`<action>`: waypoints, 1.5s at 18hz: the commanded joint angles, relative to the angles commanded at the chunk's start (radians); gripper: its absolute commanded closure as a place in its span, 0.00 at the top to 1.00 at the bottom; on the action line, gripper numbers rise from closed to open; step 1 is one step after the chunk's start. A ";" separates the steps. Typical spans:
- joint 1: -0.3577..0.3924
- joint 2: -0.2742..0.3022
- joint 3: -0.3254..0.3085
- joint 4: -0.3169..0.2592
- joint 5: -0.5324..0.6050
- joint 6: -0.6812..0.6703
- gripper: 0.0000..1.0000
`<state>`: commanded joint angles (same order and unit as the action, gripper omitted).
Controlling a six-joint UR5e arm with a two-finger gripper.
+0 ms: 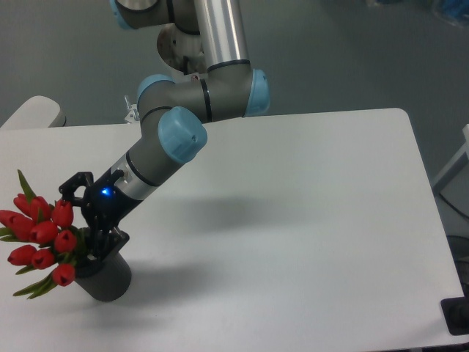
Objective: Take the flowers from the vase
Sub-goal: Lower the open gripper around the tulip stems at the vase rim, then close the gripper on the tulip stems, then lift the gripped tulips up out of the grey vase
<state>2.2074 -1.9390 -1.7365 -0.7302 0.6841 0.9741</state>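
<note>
The flowers (40, 235), a bunch of red tulip buds with green stems and leaves, stand in the vase (108, 280) at the front left of the table and lean out to the left. The vase is a short dark grey cylinder. My gripper (86, 233) reaches down and to the left and sits right above the vase rim. Its black fingers (73, 188) are spread on either side of the stems just below the buds. The stems between the fingers are mostly hidden, and I see no clamp on them.
The white table (293, 220) reaches to the right and back. Its front edge runs close below the vase. The arm's elbow (183, 136) hangs over the table's left middle. A pale rounded object (33, 111) sits at the far left behind the table.
</note>
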 joint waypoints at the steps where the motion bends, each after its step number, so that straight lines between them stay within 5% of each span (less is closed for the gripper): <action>1: 0.000 0.000 0.000 0.002 0.000 0.000 0.97; 6: 0.000 0.000 0.002 0.012 0.000 0.000 0.64; 11: 0.002 0.002 0.002 0.012 0.000 0.000 0.44; 27: 0.046 0.067 0.026 0.012 -0.052 -0.078 0.40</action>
<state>2.2533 -1.8716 -1.7104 -0.7179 0.6320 0.8959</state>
